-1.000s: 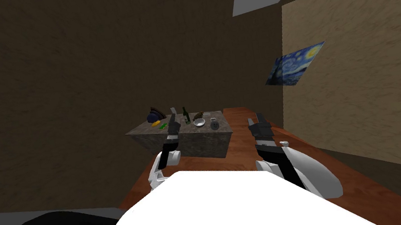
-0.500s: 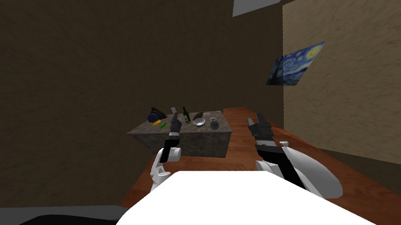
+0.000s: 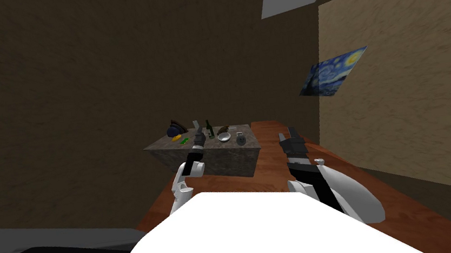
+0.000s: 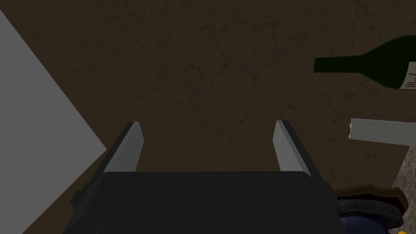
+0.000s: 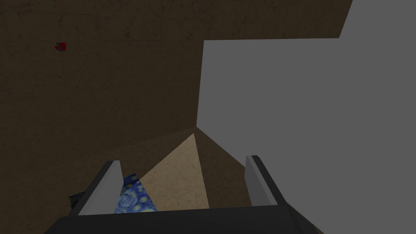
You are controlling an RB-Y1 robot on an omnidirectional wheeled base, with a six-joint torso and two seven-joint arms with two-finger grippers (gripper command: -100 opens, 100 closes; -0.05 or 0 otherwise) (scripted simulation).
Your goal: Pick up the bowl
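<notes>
Progress is slight, as I judge it: the bowl (image 3: 224,137) sits untouched on the stone-grey table (image 3: 229,162), near my left gripper (image 3: 198,132), whose fingers stand spread with nothing between them, so reaching, closing and lifting are all left to do. My right gripper (image 3: 287,136) hangs spread and empty beside the table. The green bottle (image 4: 365,67) bears a white label whose dark marks are too small to read.

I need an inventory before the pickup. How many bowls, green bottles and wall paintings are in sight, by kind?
Bowl: 1
Green bottle: 1
Wall painting: 1
Total: 3
</notes>
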